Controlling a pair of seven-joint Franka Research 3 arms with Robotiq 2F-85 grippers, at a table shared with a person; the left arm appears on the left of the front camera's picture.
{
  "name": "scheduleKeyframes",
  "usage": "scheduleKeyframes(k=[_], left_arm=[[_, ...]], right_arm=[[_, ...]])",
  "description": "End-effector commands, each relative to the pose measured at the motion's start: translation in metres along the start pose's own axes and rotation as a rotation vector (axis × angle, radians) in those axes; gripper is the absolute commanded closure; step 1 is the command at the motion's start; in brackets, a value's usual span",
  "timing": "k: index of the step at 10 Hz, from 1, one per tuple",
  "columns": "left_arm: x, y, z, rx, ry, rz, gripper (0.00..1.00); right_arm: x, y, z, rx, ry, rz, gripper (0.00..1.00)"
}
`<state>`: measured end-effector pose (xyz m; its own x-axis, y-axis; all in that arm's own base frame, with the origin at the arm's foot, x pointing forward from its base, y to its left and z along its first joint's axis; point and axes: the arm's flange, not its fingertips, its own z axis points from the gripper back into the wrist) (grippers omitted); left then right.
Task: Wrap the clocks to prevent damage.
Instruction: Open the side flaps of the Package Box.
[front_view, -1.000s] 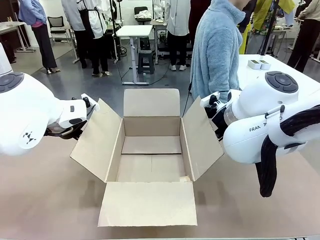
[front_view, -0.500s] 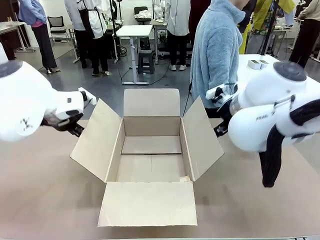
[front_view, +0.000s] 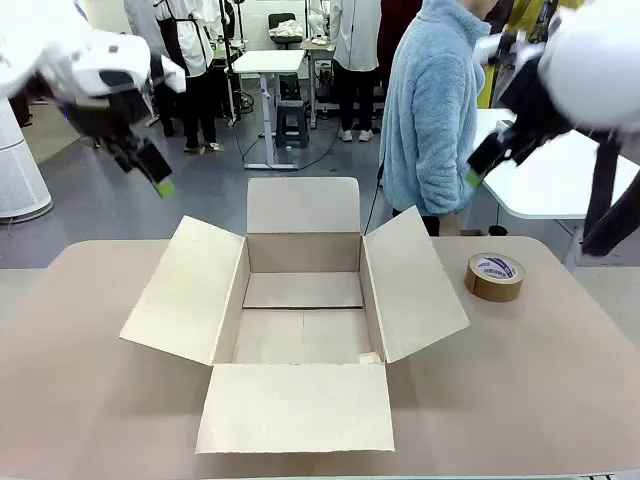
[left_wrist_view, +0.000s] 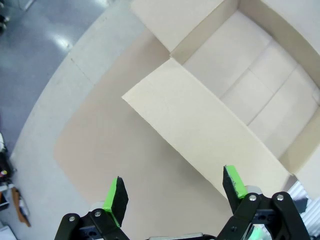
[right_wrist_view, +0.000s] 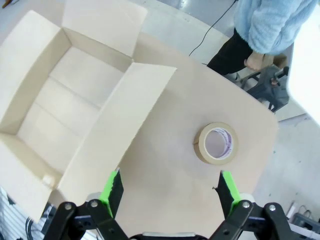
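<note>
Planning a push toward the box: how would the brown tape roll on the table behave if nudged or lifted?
The tape roll lies flat, hole up, so a nudge would probably slide it, not roll it. Its thick winding suggests it is stiff and fairly heavy for its size. Tipped on edge, it could roll.

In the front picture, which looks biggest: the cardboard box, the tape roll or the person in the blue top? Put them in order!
1. cardboard box
2. person in the blue top, farther off and partly cut off
3. tape roll

No legible text, tape roll (front_view: 494, 276) label print too small
</note>
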<state>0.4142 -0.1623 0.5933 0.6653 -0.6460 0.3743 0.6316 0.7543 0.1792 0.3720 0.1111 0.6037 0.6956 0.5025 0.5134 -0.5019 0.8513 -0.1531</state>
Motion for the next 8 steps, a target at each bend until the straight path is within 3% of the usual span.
scheduleKeyframes(k=[1,3,4,5,8], left_arm=[[0.021,-0.008,0.030,0.025,0.049,-0.059,0.00],[0.016,-0.025,0.059,0.058,0.046,-0.041,0.00],[0.015,-0.029,0.061,0.068,0.042,-0.049,0.00],[0.021,-0.025,0.056,0.013,0.026,-0.057,0.00],[0.021,-0.025,0.056,0.013,0.026,-0.057,0.00]], right_arm=[[0.013,0.017,0.049,-0.034,0.032,0.066,0.00],[0.013,0.035,0.081,-0.040,0.083,0.109,0.00],[0.010,0.025,0.069,-0.019,0.012,0.063,0.00],[0.010,0.025,0.069,-0.019,0.012,0.063,0.00],[0.010,0.025,0.069,-0.019,0.012,0.063,0.00]])
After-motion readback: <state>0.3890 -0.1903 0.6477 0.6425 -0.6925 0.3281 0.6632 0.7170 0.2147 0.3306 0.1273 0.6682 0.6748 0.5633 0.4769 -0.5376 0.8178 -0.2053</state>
